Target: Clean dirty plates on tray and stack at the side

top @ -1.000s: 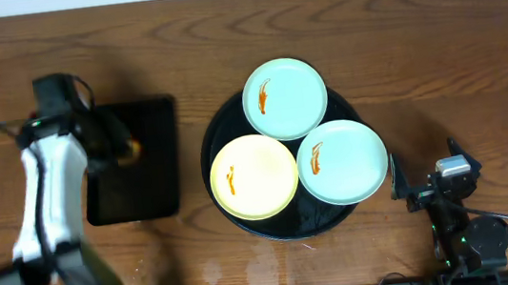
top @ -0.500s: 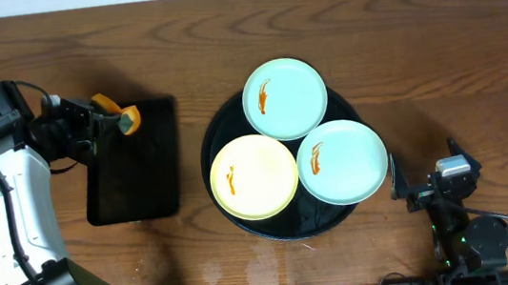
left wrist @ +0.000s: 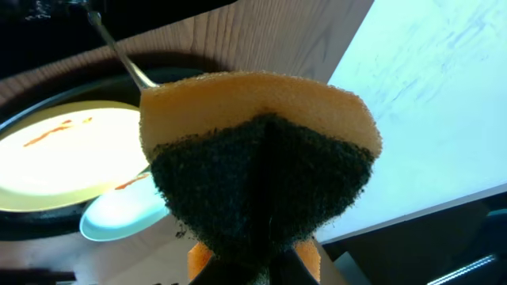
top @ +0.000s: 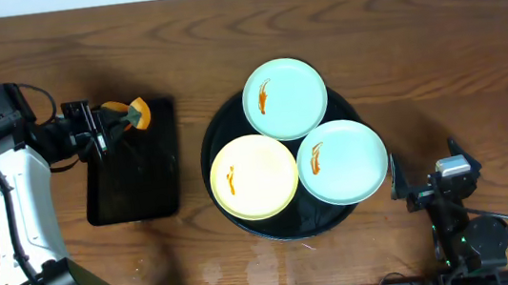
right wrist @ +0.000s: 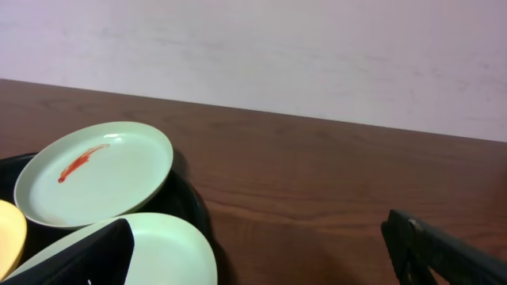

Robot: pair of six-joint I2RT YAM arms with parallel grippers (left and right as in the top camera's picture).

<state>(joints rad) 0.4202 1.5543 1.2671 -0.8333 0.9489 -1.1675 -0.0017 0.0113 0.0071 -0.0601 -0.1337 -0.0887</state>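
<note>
Left claw [top: 107, 129] is clamped tight on the sponge [top: 135, 111], orange with a dark scrub face, up in the air well left of the tray [top: 293, 228]. All three plates sit on the tray: mint plate [top: 285, 99] at its far edge, yellow plate [top: 254, 177] near-left, second mint plate [top: 342, 161] near-right, each touching the others and each smeared orange. Right claw [top: 424, 163] gapes wide, holding nothing, just off the tray's near-right rim.

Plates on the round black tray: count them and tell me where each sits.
3. The far mint-green plate sits at the tray's back, the yellow plate front left, the near mint-green plate front right. None looks hidden.
</note>
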